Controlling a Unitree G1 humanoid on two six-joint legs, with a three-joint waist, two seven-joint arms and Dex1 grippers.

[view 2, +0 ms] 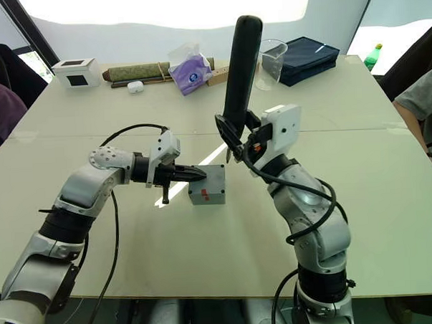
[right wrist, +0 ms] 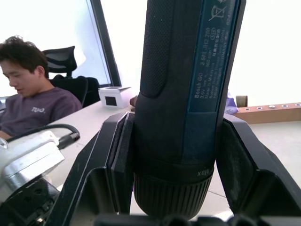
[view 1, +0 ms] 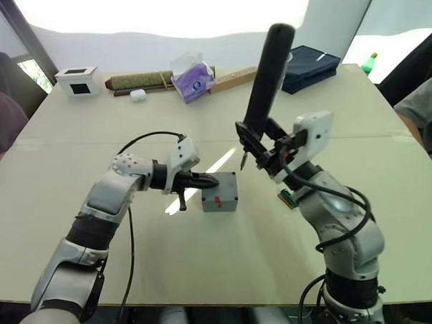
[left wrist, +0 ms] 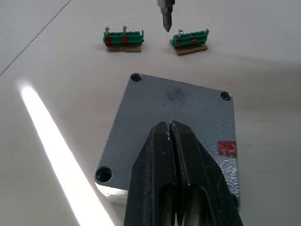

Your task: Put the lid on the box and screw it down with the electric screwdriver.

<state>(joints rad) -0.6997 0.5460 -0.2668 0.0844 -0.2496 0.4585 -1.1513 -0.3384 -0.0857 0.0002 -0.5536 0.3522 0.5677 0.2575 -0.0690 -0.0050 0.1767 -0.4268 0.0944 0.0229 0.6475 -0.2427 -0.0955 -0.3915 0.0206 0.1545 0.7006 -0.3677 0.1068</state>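
The box (view 1: pixel 219 193) sits on the table (view 1: pixel 206 270) with the lid (left wrist: pixel 176 117) already seated on top, corners lined up. Its red mark (view 1: pixel 218 201) faces toward me. In the left wrist view three of the lid's corner screw holes show as dark sockets; I cannot tell whether any holds a screw.

My left gripper (view 1: pixel 206 181) lies over the lid's edge on my left side of the box, fingers pressed together with nothing between them, tips resting on or just above the lid surface; contact I cannot confirm.

My right gripper (view 1: pixel 262 142) is clamped around the electric screwdriver (view 1: pixel 267 70), one finger (right wrist: pixel 106 155) on either side of the barrel low down near the collar. The tool stands nearly upright, body leaning away from me, its thin bit (view 1: pixel 243 161) pointing down just beyond the far right corner of the box and clear of the lid.

Two small green terminal blocks (left wrist: pixel 123 38) lie on the table past the box, to its right side. Far behind the box, along the table's far edge: a white cube (view 1: pixel 78 80), a purple tissue pack (view 1: pixel 193 80), a dark blue case (view 1: pixel 309 67), a clear beaker (view 2: pixel 272 62). A person (right wrist: pixel 33 99) sits beyond the table on my left.
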